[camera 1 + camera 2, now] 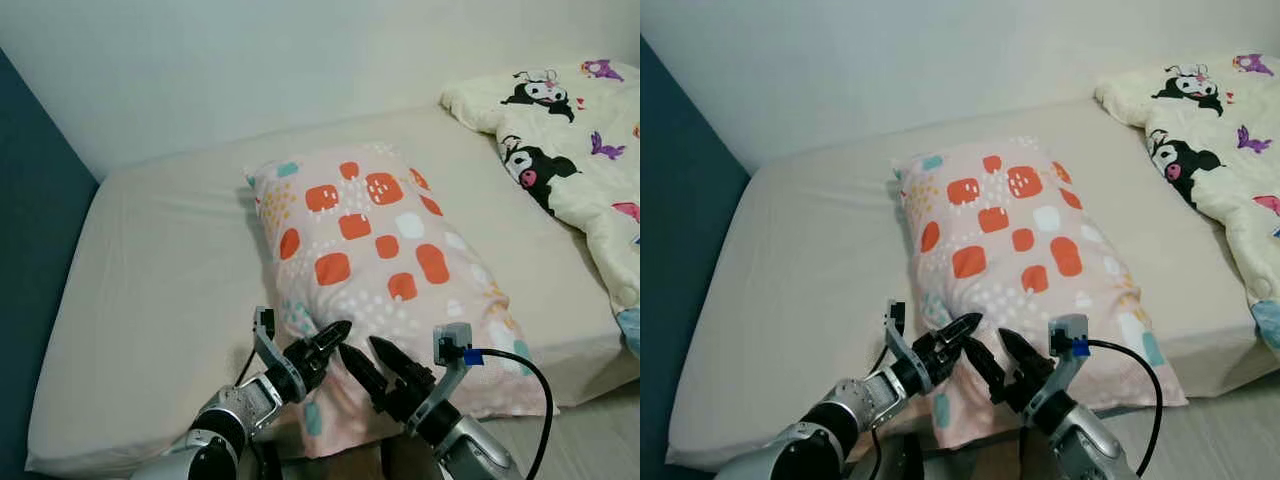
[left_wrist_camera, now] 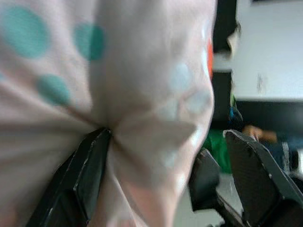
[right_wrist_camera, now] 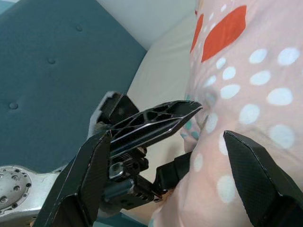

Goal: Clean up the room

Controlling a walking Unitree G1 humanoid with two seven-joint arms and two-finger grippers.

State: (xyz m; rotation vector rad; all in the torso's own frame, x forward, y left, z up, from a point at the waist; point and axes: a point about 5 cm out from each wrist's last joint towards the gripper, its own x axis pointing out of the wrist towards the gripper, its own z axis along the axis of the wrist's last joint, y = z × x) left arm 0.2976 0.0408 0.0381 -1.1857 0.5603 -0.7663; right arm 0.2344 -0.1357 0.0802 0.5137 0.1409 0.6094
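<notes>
A pink pillow (image 1: 370, 250) with orange squares and teal and white dots lies lengthwise on the beige bed (image 1: 170, 270). Its near end overhangs the bed's front edge. Both grippers are at that near end. My left gripper (image 1: 330, 338) is open, with bunched pillow fabric (image 2: 142, 118) pressed against one finger (image 2: 87, 179) and the other finger (image 2: 255, 175) standing clear of it. Just to its right, my right gripper (image 1: 357, 345) is open with its tips over the top of the pillow's near part (image 3: 246, 132). The right wrist view also looks across at the left gripper's fingers (image 3: 156, 118).
A cream blanket (image 1: 570, 140) with cartoon prints is heaped on the bed's right side. A dark blue padded headboard (image 1: 30, 250) bounds the bed on the left, with a white wall behind. Floor (image 1: 600, 420) shows at the lower right.
</notes>
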